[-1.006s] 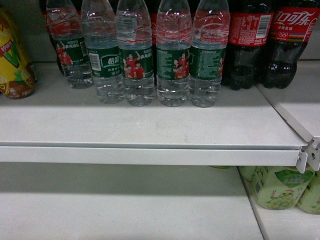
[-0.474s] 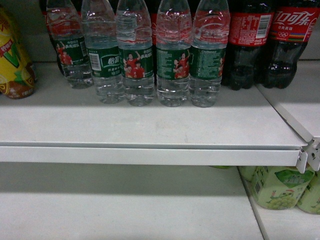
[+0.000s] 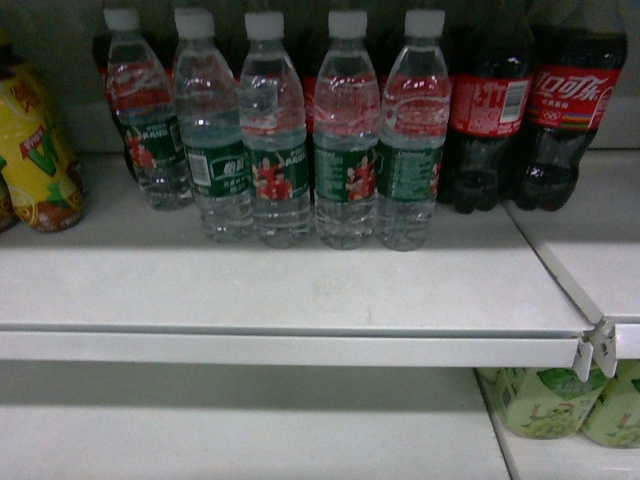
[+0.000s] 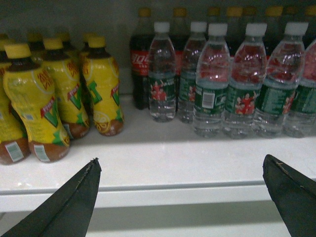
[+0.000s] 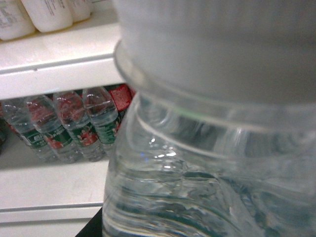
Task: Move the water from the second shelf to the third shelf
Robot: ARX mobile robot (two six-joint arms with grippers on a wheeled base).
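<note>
Water bottle [image 5: 207,148] pressed against right wrist camera, apparently for transfer; right claw state indeterminate. Left claw [image 4: 182,197] spread wide, empty.

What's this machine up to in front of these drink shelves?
It is shifting bottled water between shelves. A water bottle fills the right arm's camera, very close, apparently in that arm's grip, though the gripper itself is hidden. The left gripper hangs open and empty before the shelf, where a row of water bottles stands between yellow drinks and cola bottles.
</note>
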